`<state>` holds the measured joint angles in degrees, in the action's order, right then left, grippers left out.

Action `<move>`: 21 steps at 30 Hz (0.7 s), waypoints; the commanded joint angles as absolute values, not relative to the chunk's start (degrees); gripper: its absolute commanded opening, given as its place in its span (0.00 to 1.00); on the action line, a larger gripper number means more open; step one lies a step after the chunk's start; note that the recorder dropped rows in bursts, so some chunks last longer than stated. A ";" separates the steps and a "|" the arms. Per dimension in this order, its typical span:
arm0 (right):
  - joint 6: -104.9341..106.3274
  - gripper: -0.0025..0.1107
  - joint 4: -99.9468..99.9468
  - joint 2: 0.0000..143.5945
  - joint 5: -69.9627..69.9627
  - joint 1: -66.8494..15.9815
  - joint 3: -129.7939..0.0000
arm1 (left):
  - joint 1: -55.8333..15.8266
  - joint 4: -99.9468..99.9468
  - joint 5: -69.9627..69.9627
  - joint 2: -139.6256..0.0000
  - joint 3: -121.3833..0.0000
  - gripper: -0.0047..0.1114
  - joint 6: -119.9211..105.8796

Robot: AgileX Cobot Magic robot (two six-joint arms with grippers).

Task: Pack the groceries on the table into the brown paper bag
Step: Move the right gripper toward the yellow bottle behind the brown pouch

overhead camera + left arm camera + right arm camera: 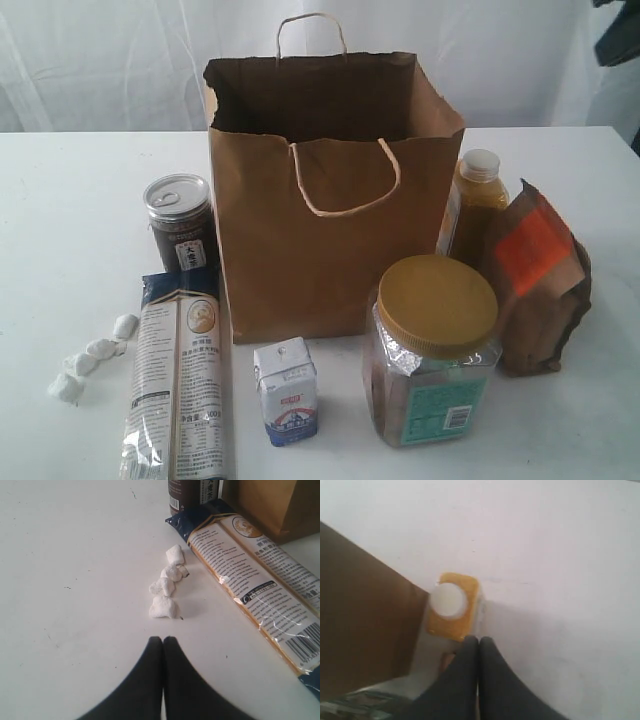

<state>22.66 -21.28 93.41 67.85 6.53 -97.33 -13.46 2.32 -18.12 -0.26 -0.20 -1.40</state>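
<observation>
The counter point(60, 220) is white with dark specks. The paper bag point(262, 250) is kraft brown with pale handles. The gold-lidded jar point(432, 350) bears a teal label, and the silver-lidded jar point(180, 225) is dark. The juice bottle point(478, 215) is orange with a white cap. The brown pouch point(540, 290) has an orange label. The noodle packet point(180, 390) is navy and cream, the carton point(286, 390) white and blue, and the sweets point(92, 355) white.

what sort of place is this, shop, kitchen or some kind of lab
Most likely a staged lab or test bench, not a shop: a plain white table, a white curtain behind it, and groceries like the gold-lidded clear jar arranged around one brown paper bag.
</observation>
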 commanded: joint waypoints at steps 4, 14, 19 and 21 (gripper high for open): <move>27.44 0.04 -25.62 99.70 67.55 1.82 -97.42 | -13.87 2.68 -19.81 0.00 0.00 0.04 -1.27; 37.17 0.52 -25.99 104.66 61.31 0.63 -97.42 | -13.87 2.68 -19.81 0.00 0.00 0.04 -1.27; 33.73 0.54 -27.65 107.93 56.61 0.65 -97.42 | -13.87 2.68 -19.81 0.00 0.00 0.04 -1.27; 31.10 0.54 -28.59 108.82 56.58 0.65 -97.42 | -13.87 2.68 -19.81 0.00 0.00 0.04 -1.27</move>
<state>34.59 -27.03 107.68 57.67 0.67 -97.45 -13.46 2.32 -18.12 -0.26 -0.20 -1.40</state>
